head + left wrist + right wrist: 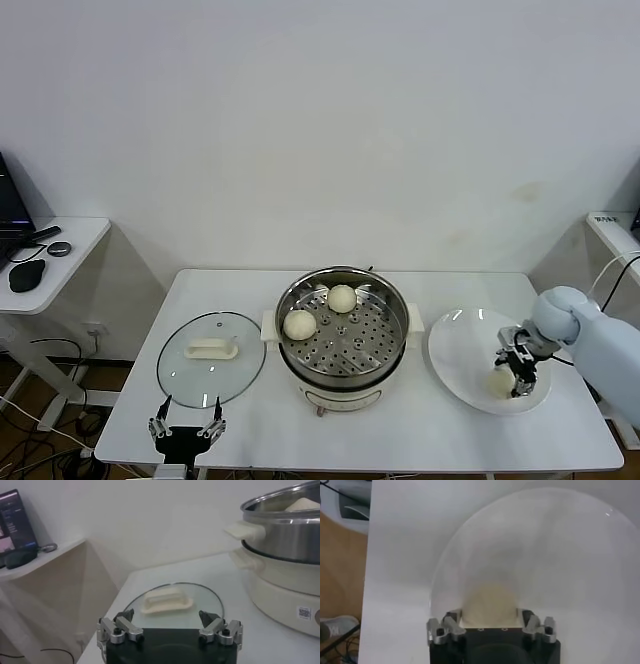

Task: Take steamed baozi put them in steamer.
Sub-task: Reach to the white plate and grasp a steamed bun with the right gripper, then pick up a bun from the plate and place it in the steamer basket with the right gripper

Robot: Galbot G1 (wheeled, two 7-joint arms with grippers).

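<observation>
Baozi point(489, 602) on white plate point(460, 350), between spread fingers of right hand point(516, 374), left hand point(186, 427) spread, idle.

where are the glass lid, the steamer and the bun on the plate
glass lid point(190, 375), head view, bare glass beside its white handle
steamer point(344, 275), head view, far steel rim
bun on the plate point(489, 602), right wrist view, its rounded top between the right gripper's fingers
</observation>
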